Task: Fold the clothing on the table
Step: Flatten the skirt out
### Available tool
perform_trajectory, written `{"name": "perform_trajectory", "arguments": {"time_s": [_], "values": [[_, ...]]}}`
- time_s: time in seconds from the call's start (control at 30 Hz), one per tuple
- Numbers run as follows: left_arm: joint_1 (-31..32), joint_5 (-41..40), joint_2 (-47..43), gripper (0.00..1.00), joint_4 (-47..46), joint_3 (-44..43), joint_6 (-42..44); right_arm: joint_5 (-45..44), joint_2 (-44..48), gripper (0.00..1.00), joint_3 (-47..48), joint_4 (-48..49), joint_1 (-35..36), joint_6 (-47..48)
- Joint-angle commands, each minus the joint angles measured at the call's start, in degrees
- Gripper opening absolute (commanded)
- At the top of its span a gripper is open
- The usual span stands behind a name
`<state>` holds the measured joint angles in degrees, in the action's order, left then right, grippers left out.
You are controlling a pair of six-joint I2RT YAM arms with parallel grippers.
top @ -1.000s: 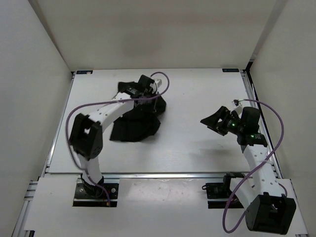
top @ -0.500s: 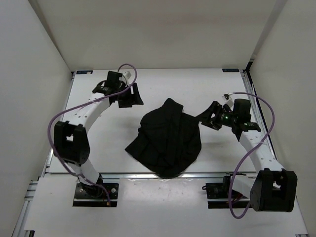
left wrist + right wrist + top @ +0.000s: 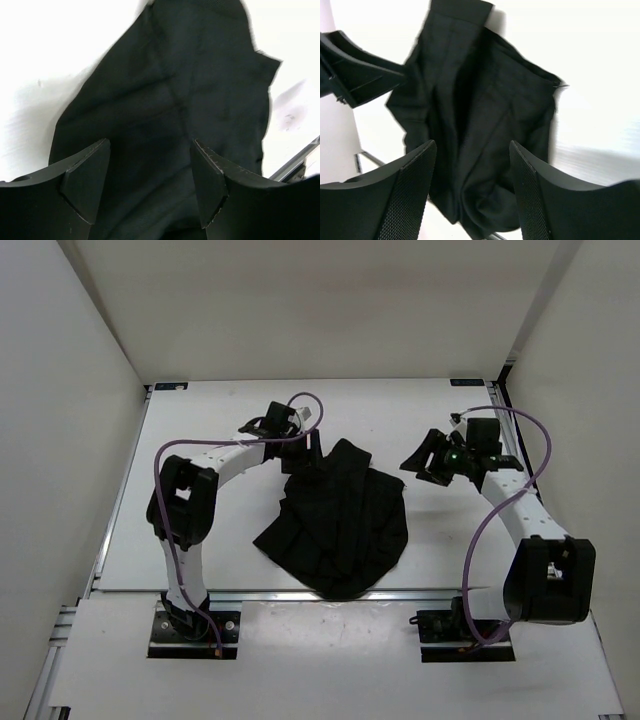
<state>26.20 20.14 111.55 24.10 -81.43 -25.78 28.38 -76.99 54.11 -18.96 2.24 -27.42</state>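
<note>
The clothing (image 3: 340,525) is a black pleated piece, spread in a rumpled fan at the middle of the white table (image 3: 200,540). My left gripper (image 3: 301,452) hangs over its far left edge. Its jaws stand open, with the fabric (image 3: 190,90) beneath and nothing clamped between them (image 3: 150,146). My right gripper (image 3: 424,462) is open too, just off the clothing's far right edge and apart from it. In the right wrist view the clothing (image 3: 480,125) lies beyond the open fingers (image 3: 471,146), and the left gripper (image 3: 360,70) shows at the left.
Silver rails edge the table on the left (image 3: 103,540), right (image 3: 508,440) and front (image 3: 330,593). White walls stand close on three sides. Purple cables (image 3: 510,510) loop along both arms.
A second ago my left gripper was shut on the bunched clothing at the far left. The clothing now lies spread at the centre, the left gripper open over its edge. My right gripper moved farther back.
</note>
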Motion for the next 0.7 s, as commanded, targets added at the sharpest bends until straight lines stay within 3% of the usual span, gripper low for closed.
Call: {"name": "perform_trajectory", "arguments": {"time_s": [0.0, 0.1, 0.13, 0.17, 0.2, 0.67], "values": [[-0.71, 2.70, -1.51, 0.75, -2.91, 3.81, -0.24, -5.08, -2.89, 0.65, 3.90, -5.55, 1.01, 3.95], [-0.44, 1.92, -2.03, 0.64, -2.39, 5.75, 0.81, -6.06, -7.02, 0.62, 3.29, -7.06, 1.10, 5.27], [-0.18, 1.92, -2.56, 0.44, -2.56, 6.45, 0.91, -6.93, -8.60, 0.61, 3.29, -6.97, 1.10, 5.18], [-0.09, 1.40, -3.08, 0.11, -2.48, 7.33, 0.82, -7.02, -9.22, 0.60, 2.76, -6.79, 1.27, 5.10], [-0.53, 1.31, -3.26, 0.00, -2.82, 8.21, 0.38, -7.46, -10.71, 0.60, 2.67, -6.88, 1.45, 4.75], [-1.50, 1.57, -9.68, 0.00, -2.83, 15.78, 0.20, -9.13, -23.81, 0.48, 9.00, 0.06, 1.80, 3.69]]}}
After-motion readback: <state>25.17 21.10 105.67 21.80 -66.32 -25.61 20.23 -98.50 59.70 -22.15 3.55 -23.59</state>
